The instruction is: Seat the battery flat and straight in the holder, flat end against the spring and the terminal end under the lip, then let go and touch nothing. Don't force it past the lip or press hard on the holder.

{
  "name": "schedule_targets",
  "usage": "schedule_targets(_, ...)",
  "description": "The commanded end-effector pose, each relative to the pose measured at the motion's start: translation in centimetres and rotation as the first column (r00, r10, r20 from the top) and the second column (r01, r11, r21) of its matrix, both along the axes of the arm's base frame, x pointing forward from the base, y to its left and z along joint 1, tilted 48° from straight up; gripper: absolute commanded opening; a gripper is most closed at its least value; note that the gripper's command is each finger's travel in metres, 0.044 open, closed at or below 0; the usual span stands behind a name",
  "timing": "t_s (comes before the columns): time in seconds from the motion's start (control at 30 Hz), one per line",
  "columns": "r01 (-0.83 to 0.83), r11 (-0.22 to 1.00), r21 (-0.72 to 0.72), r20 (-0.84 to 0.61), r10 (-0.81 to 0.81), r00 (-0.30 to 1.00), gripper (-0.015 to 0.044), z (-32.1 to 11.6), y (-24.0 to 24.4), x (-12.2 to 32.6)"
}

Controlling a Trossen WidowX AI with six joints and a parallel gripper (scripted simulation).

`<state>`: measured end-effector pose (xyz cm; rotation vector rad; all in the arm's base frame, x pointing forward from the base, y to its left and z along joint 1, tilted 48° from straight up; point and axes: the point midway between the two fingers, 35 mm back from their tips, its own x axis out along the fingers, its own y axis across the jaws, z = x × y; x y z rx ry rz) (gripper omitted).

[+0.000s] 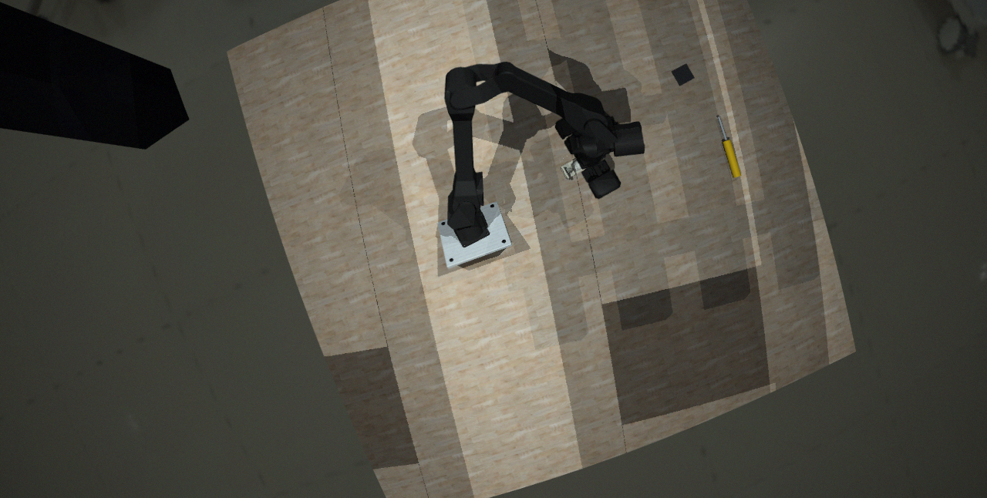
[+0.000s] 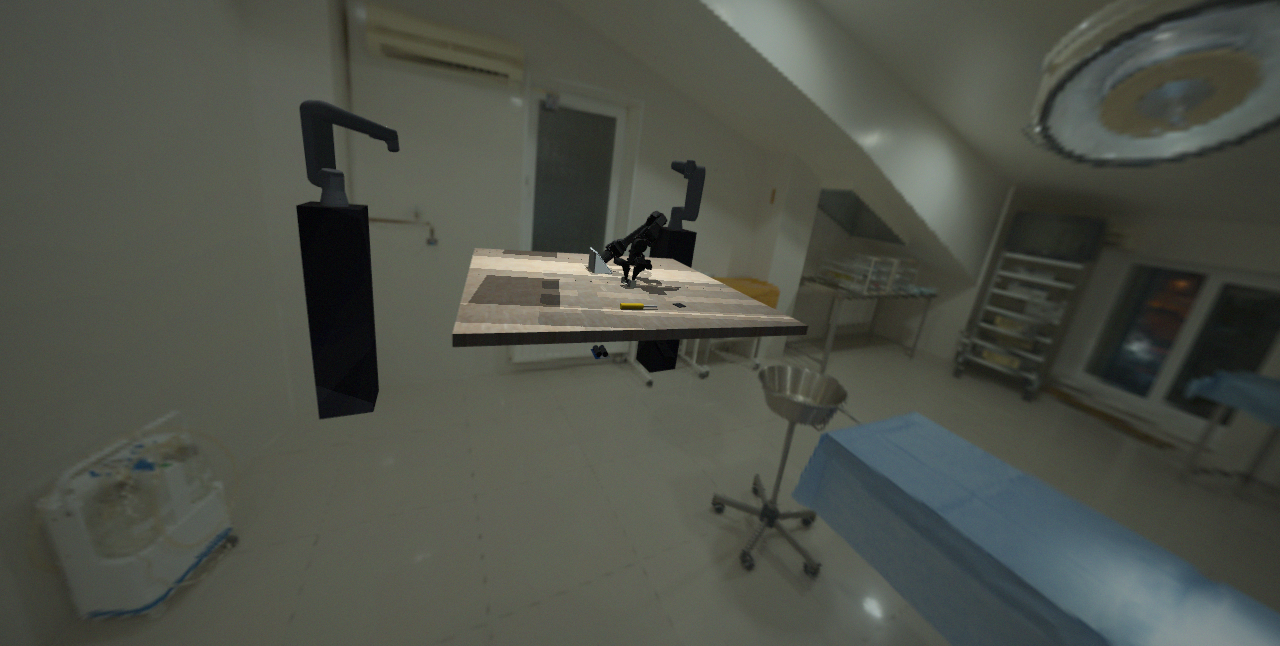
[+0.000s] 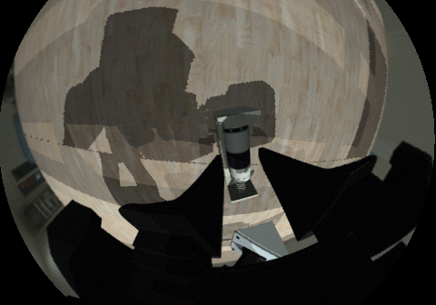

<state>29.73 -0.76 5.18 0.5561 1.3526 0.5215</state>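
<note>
The battery [image 3: 238,147], grey and black with a pale lower end, lies lengthwise in the small holder [image 3: 221,134] [image 1: 569,169]. Its far end reaches beneath the lip [image 3: 236,112], which hides the terminal. Its near end is at the coiled spring [image 3: 241,186]; the coils show, and I cannot tell how firmly they meet. Whether the battery lies fully flat is unclear. My gripper [image 3: 240,155] is open, its black fingers either side of the battery. A gap shows on the right; the left fingertip is close to the holder's side wall, and contact there cannot be told.
A yellow screwdriver [image 1: 731,158] [image 2: 633,306] and a dark square [image 1: 682,75] [image 2: 679,304] lie on the table [image 1: 496,385], beyond the gripper from the arm's base. The silver base plate [image 1: 477,247] [image 3: 263,237] stands on the near side of the holder. Shadows of the arm cross the table around the holder.
</note>
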Motion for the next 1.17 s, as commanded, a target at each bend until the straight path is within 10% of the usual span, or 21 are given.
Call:
schedule_targets(0.0,-0.003,1.0,-0.005,0.005,0.003,1.0,0.0172,0.3,-0.3,0.0)
schedule_targets(0.37,-0.002,1.0,-0.008,0.003,0.002,1.0,0.0435,4.7,-5.2,-0.9)
schedule_targets(1.13,-0.003,1.0,-0.007,0.003,0.003,1.0,0.044,5.1,-5.6,-0.9)
